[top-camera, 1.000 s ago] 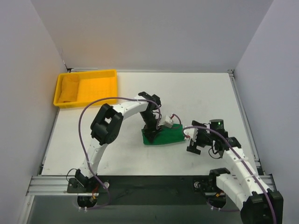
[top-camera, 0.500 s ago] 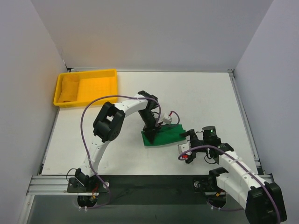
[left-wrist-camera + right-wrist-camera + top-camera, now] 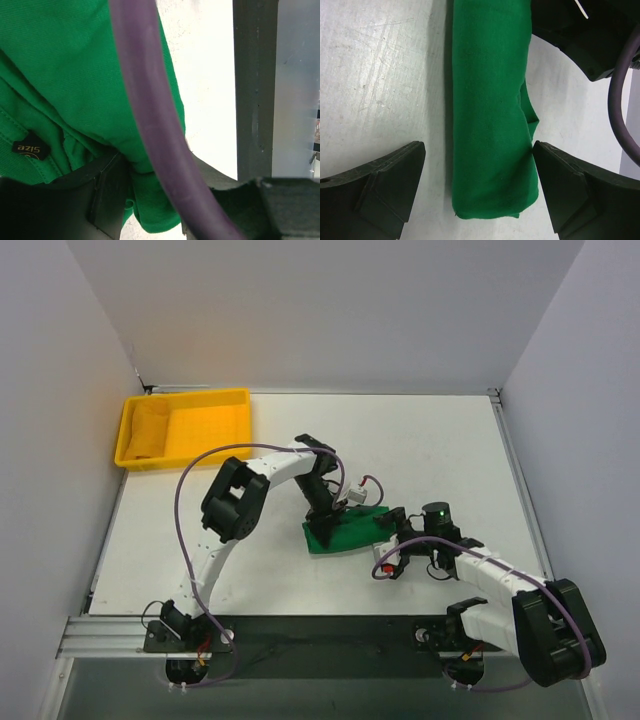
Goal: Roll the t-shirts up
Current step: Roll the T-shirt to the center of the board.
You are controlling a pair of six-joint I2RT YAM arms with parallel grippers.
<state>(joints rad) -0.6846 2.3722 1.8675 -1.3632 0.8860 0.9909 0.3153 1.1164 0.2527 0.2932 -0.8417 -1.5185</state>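
Left wrist: inverted black "Size" label (image 3: 31,149) on green t-shirt (image 3: 65,75).

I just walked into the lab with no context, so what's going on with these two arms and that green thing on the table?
The two arms are working on a green t-shirt, which lies as a loosely folded strip near the middle of the table. The left gripper appears to pinch one end of it. The right gripper is open, its fingers on either side of the other end, not yet closed on it. A yellow tray sits at the far left corner, away from both arms.
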